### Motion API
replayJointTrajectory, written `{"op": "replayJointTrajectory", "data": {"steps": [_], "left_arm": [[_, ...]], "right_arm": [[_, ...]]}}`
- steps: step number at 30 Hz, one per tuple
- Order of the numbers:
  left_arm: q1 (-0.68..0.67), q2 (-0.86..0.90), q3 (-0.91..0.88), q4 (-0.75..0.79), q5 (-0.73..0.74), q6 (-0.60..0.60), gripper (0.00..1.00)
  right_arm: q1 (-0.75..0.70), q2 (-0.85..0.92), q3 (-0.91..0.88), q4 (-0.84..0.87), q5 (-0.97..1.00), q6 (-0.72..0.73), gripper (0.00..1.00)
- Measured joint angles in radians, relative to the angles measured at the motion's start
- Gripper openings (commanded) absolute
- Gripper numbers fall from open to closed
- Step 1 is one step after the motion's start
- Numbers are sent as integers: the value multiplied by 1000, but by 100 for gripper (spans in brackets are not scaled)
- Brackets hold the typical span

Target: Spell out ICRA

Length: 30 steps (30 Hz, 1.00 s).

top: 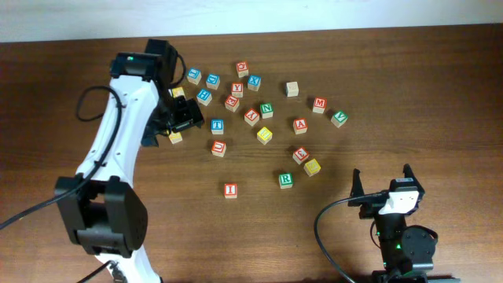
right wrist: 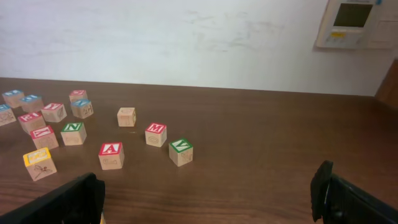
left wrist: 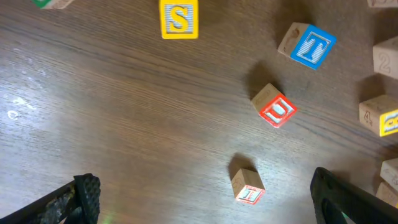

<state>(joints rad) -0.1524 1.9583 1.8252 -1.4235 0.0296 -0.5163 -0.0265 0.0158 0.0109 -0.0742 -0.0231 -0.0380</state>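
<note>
The red I cube (top: 230,189) stands alone toward the front, and the left wrist view also catches the I cube (left wrist: 249,186) low in frame. The green R cube (top: 286,179) sits to its right. The red A cube (top: 300,126) (right wrist: 111,155) lies further back. Two yellow-topped cubes (top: 265,135) (top: 312,167) lie nearby, but I cannot read which is the C. My left gripper (top: 182,118) (left wrist: 205,199) hangs open above the left of the cluster, holding nothing. My right gripper (top: 383,181) (right wrist: 208,199) stands open at the front right, apart from all cubes.
Several other letter cubes are scattered at the back: blue T (left wrist: 309,46), red U (left wrist: 277,111), yellow S (left wrist: 179,18), green N (right wrist: 73,133), red M (right wrist: 155,134), green V (right wrist: 181,152). A white wall (right wrist: 186,43) bounds the table's far edge.
</note>
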Motion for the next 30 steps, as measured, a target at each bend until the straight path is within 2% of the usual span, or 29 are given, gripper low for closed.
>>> {"op": "replayJointTrajectory", "data": {"steps": [2,3,5,8,11,12,14,17,21,24,30], "left_arm": [[-26,0,0,4,-5,0,99],[-44,0,0,13,-13,0,99],[-68,0,0,17,-26,0,99],[-73,0,0,12,-34,0,99],[-73,0,0,21,-39,0,99],[-69,0,0,26,-40,0,99],[-39,0,0,31,-41,0,99],[69,0,0,29,-33,-4,99],[198,0,0,27,-7,-5,99],[227,0,0,50,-3,-5,99],[228,0,0,52,1,-5,99]], "right_arm": [[0,0,0,4,-28,39,98],[0,0,0,14,-96,121,98],[-2,0,0,34,-300,381,98],[-2,1,0,114,-441,688,98],[-2,1,-2,445,-536,880,98],[-3,2,6,614,-557,945,98],[-3,-2,23,727,-571,1032,98],[-3,8,152,694,-581,1054,98],[-4,98,396,427,-589,898,98],[-4,303,553,243,-655,702,98],[-4,784,840,214,-770,515,98]]}}
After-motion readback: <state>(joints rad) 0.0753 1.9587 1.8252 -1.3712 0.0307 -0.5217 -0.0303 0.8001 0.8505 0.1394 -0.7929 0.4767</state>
